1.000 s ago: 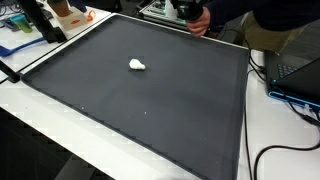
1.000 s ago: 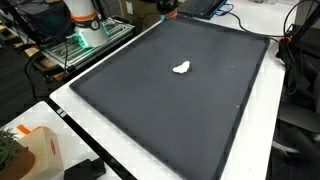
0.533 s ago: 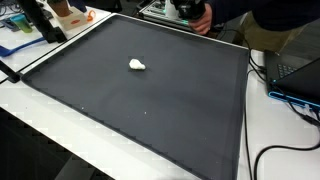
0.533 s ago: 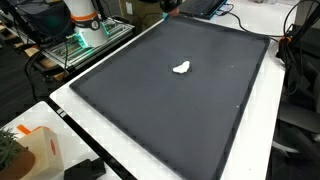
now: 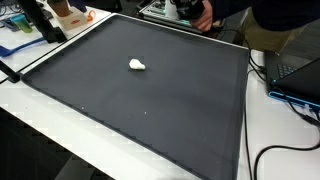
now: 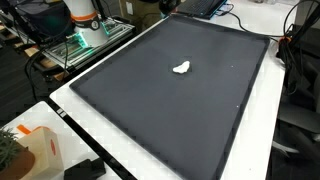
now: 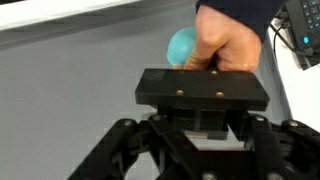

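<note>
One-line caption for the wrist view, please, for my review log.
A person's hand holds a teal ball just beyond the gripper, with a dark grey mat behind.

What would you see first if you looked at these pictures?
A big dark mat covers most of the white table, and one small white lump lies all alone on it. In the wrist view, a person's hand holds a blue ball close in front of the camera.

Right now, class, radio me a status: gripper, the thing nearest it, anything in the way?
Gripper near mat edge, opening unclear. Teal ball just ahead, held in a person's hand, which blocks it. White lump mid-mat, far off.
</note>
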Available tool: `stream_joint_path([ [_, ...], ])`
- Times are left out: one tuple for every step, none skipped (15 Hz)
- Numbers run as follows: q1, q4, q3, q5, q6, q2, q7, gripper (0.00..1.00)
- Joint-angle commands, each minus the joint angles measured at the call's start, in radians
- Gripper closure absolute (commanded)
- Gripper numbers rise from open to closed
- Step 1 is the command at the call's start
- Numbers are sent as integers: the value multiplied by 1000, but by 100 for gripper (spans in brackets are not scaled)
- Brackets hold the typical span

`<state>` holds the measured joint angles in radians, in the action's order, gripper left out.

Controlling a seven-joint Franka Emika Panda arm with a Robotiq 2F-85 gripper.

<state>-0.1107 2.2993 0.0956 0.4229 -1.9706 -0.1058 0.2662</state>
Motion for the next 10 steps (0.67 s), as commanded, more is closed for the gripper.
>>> stream_joint_path([
  [6,4,-2,17,24,-11,-18,65],
  [7,4,-3,20,24,-12,-19,66],
  [7,3,-5,26,30,-11,-28,66],
  [7,2,-5,27,33,-12,-29,66],
  [7,2,-5,25,36,-11,-27,66],
  [8,1,-6,30,37,-9,-28,66],
  [9,0,-7,30,40,-8,-28,16],
  [9,-1,-7,30,41,-8,-29,14],
  [9,0,-7,30,40,-8,-30,8],
  [9,0,-7,28,39,-7,-28,24],
])
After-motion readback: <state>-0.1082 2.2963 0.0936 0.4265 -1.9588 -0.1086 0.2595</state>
